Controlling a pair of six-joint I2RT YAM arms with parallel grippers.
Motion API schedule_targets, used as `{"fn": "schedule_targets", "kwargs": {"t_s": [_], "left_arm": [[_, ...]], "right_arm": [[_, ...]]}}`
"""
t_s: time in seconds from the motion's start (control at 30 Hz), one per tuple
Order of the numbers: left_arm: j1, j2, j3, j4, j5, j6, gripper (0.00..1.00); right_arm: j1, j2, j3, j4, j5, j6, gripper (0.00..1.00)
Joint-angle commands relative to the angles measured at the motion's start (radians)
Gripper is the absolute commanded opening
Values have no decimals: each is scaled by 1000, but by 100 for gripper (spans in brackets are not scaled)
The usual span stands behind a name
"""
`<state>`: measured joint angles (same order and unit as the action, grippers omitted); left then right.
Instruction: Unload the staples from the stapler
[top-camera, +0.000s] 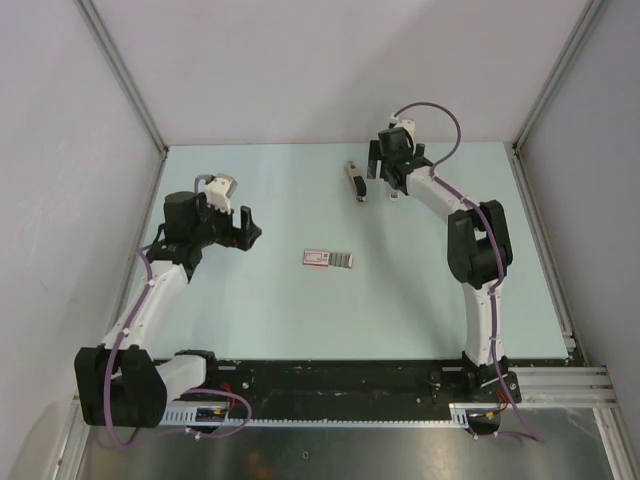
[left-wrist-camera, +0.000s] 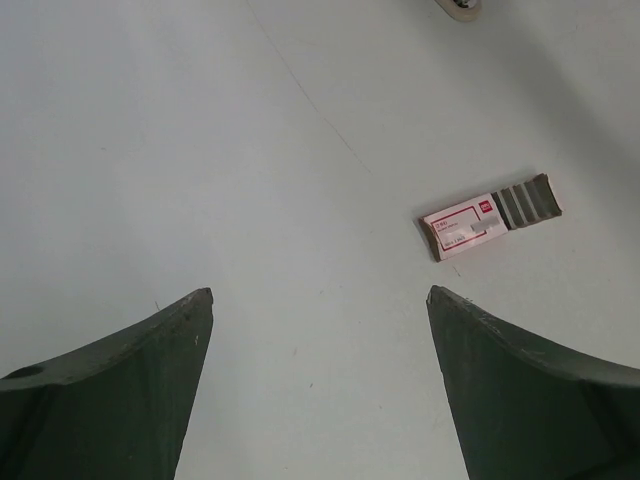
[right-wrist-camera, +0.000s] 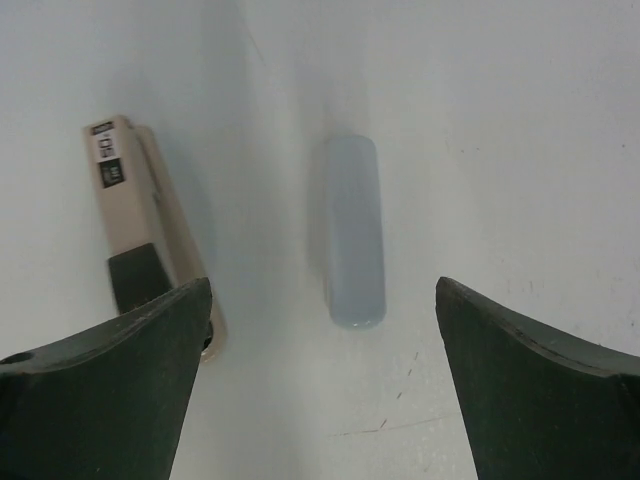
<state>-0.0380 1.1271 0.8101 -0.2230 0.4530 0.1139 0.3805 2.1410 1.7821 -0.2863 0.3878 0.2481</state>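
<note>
The stapler (top-camera: 354, 182) lies at the back of the table, a narrow bar with a beige body and a black section near its front end. In the right wrist view the stapler (right-wrist-camera: 135, 215) lies left of the jaws, its near end behind my left fingertip (right-wrist-camera: 150, 350). A short pale grey strip (right-wrist-camera: 354, 232), which looks like the staples, lies apart from it, just beyond the gap between the jaws; it is a small pale speck in the top view (top-camera: 393, 196). My right gripper (top-camera: 390, 180) (right-wrist-camera: 322, 290) is open and empty above them. My left gripper (top-camera: 250, 228) (left-wrist-camera: 318, 295) is open and empty at the left.
A red-and-white flat box with a grey ribbed section (top-camera: 328, 259) lies mid-table, and shows ahead and to the right in the left wrist view (left-wrist-camera: 487, 217). Walls enclose the table on the left, back and right.
</note>
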Motion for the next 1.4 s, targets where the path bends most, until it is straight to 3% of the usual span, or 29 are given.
{"fn": "schedule_targets", "kwargs": {"t_s": [0.0, 0.1, 0.43, 0.7, 1.07, 1.3, 1.37], "left_arm": [[-9, 3, 4, 5, 1, 10, 93], [-9, 4, 2, 5, 7, 5, 94], [-10, -3, -12, 2, 4, -7, 97], [-10, -10, -29, 2, -12, 0, 98], [-10, -31, -48, -2, -29, 12, 98], [-11, -51, -49, -19, -16, 18, 97], [-11, -61, -44, -30, -1, 17, 99]], "right_arm": [[-35, 34, 55, 12, -18, 35, 99], [-58, 58, 58, 21, -42, 43, 99], [-75, 119, 64, -4, -104, 65, 74], [-77, 123, 34, -16, -135, 81, 62], [-79, 119, 35, -22, -149, 81, 35], [-64, 89, 22, -34, -163, 86, 4], [-46, 48, -3, -30, -164, 85, 1]]}}
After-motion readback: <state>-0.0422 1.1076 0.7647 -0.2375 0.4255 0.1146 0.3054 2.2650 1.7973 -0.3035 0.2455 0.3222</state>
